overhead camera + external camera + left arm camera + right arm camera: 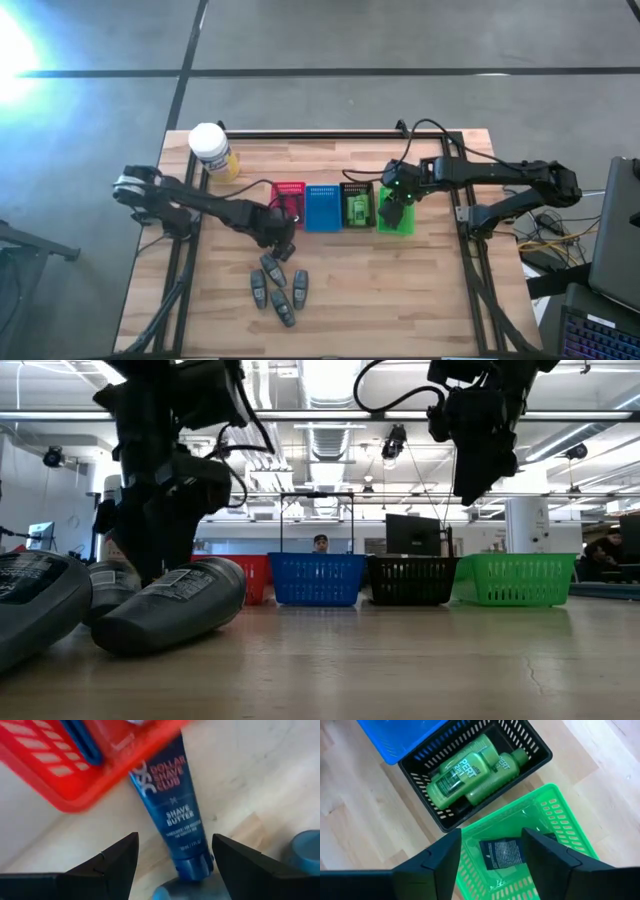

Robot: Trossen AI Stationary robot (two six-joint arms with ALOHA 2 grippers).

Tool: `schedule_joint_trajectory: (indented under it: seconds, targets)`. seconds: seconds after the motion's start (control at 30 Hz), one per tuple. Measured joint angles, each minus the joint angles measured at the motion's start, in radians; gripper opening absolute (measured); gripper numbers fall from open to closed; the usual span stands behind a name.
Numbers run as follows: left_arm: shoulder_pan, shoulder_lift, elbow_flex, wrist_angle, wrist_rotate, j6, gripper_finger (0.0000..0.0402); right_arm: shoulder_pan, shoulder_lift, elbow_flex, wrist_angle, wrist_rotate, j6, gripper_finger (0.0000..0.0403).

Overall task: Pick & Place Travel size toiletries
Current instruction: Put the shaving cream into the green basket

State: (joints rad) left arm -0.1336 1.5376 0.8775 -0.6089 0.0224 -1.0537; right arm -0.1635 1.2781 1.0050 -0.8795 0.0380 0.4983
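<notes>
The left gripper (281, 232) is held low just beside the red basket (289, 190), its fingers (107, 865) spread apart with nothing between them. A blue shave butter tube (172, 815) is seen lying on the table (440, 300) next to the red basket. Four grey tubes (279, 289) are laid in a bunch near that basket. The right gripper (394, 213) is held over the green basket (555, 820), fingers apart and empty. Three green bottles (470, 775) are seen in the black basket (530, 747), well apart from the red basket
</notes>
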Motion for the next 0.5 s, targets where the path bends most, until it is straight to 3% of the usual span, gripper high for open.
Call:
schedule_joint_trajectory:
  seconds: [0.27, 0.5]
  targets:
    - [-0.036, 0.055, -0.027, 0.058, 0.019, -0.027, 0.0257, 0.000, 0.000, 0.000, -0.001, -0.001, 0.008, 0.0189]
    - [-0.042, 0.074, -0.028, 0.060, 0.010, 0.052, 0.0239, 0.000, 0.000, 0.000, -0.001, -0.001, 0.008, 0.0182]
